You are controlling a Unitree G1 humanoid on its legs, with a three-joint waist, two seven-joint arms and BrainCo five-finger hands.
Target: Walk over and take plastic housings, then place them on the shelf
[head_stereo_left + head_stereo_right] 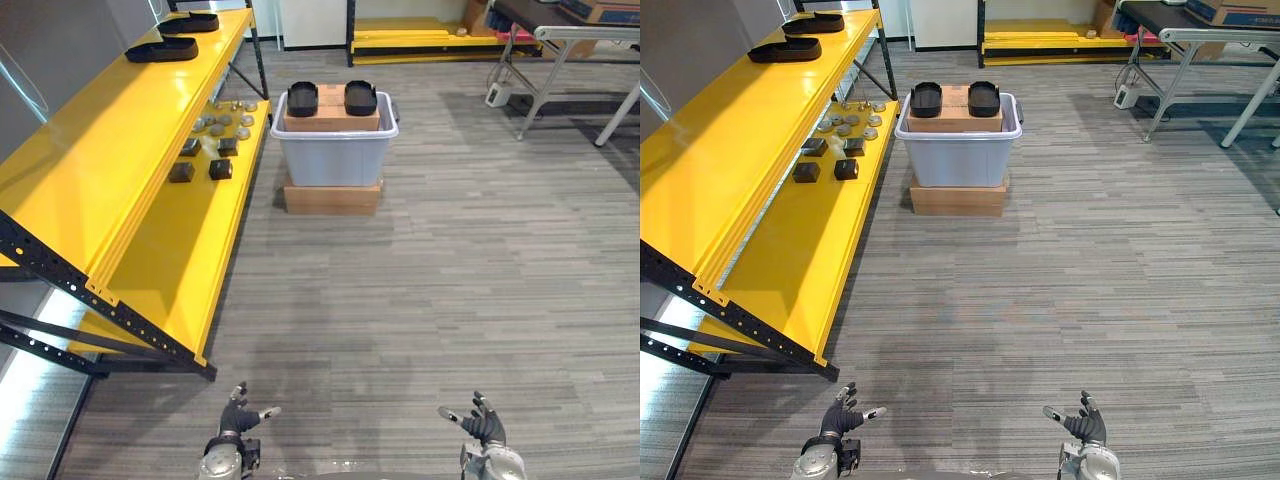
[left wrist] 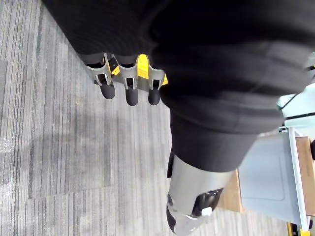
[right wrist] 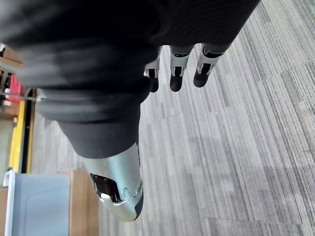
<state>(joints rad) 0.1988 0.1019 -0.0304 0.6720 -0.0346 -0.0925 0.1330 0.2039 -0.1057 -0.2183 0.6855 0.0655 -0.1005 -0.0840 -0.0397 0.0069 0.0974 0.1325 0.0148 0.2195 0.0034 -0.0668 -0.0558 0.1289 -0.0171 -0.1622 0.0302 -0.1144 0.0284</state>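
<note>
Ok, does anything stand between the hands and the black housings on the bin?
Nothing visible does. Only carpet lies between the left hand, the right hand and the grey bin holding the black housings on a cardboard box. The yellow shelf stands to the left.

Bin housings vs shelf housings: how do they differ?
Place: the bin housings sit on a cardboard box in the grey bin; the shelf housings lie on the top level of the yellow shelf. Layout: bin housings sit side by side; shelf housings lie one behind the other. Shared: all black, tray-like, two apiece.
</note>
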